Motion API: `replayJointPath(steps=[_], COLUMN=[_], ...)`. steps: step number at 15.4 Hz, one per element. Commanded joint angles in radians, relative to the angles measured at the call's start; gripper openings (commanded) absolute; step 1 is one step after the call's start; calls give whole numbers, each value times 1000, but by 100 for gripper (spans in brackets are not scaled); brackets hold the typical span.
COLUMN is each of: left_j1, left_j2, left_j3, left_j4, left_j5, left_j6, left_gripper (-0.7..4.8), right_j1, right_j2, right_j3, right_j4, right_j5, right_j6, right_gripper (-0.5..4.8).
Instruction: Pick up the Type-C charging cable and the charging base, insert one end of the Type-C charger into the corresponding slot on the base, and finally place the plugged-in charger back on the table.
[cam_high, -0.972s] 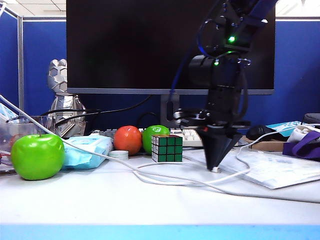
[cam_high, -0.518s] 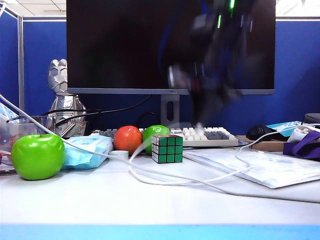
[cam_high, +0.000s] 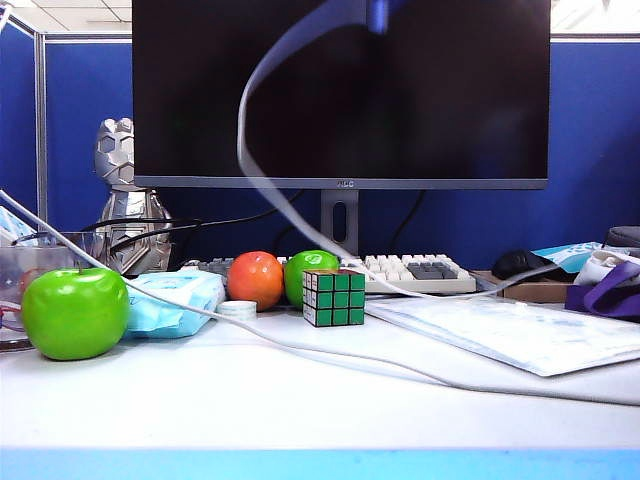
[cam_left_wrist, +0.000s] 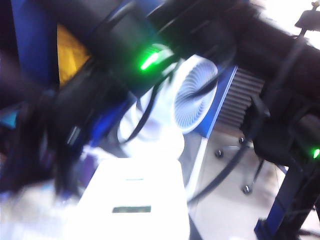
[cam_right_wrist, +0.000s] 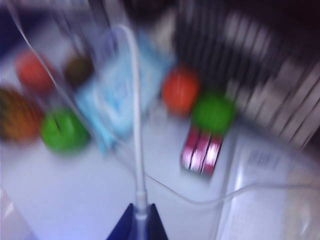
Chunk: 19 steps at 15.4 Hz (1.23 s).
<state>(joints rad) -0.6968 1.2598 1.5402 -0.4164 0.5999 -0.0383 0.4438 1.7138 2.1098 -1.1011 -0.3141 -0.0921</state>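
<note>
The charging base (cam_left_wrist: 132, 200) is a white block filling the near part of the left wrist view, a dark slot (cam_left_wrist: 131, 209) on its facing side. My left gripper is shut on it; its fingers are hidden behind the block, and it is outside the exterior view. My right gripper (cam_right_wrist: 141, 222) has its dark blue fingers shut on the plug end of the Type-C charging cable (cam_right_wrist: 136, 150). In the exterior view the cable (cam_high: 243, 140) hangs as a blurred white loop from the top edge, before the monitor, down to the table (cam_high: 300, 420).
On the table stand a green apple (cam_high: 75, 312), a light-blue tissue pack (cam_high: 175, 300), an orange fruit (cam_high: 256, 280), a second green fruit (cam_high: 310, 270) and a Rubik's cube (cam_high: 334, 297). A keyboard (cam_high: 410, 272) and monitor (cam_high: 340, 90) are behind. A clear sleeve (cam_high: 520, 335) lies right.
My right gripper has risen from the table beside the cube up past the top of the exterior view, drawing the cable's end up with it. The other objects have not moved.
</note>
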Motion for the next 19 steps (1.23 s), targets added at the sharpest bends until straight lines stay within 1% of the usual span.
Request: replayJointPath(steps=[1,2,3,5,8,10,11,13,14,16,17,18,19], left_j1=[-1,0,0,0,0,0,0,0,0,0,0,-3,-15], left_j2=[-42,-51,-61,-63,-63,-63,-63,-63,-63,-63,-63,-63,-63], left_j3=[5,5,5,5,5,5,5,5,5,5,5,5,5], left_j4=[107,134,155,163,165,180,197,250,271,298,298,298,297], left_j5=[7,7,8,18,37,83,102,134,147,143,72,-146,-223], left_j6=[5,4,4,4,5,5,5,4,4,3,3,-3,-3], left_gripper=[-6,-6,-6,-6,-6,-6,-6,-6,-6,-6,-6,-6,-6], right_j1=[0,0,0,0,0,0,0,0,0,0,0,4,8], right_j2=[-46,-59,-76,-91,-129,-146,-149,-149,-149,-148,-148,-146,-145], right_j3=[116,163,222,278,316,316,316,316,316,316,316,311,310], right_j4=[6,9,22,67,257,407,468,533,529,513,502,492,491], right_j5=[-3,-3,-28,-111,-319,-492,-572,-694,-703,-696,-665,-583,-554], right_j6=[48,61,79,136,266,388,429,463,463,463,463,463,463], right_gripper=[-1,-1,-1,-1,-1,-1,-1,-1,-1,-1,-1,-1,-1])
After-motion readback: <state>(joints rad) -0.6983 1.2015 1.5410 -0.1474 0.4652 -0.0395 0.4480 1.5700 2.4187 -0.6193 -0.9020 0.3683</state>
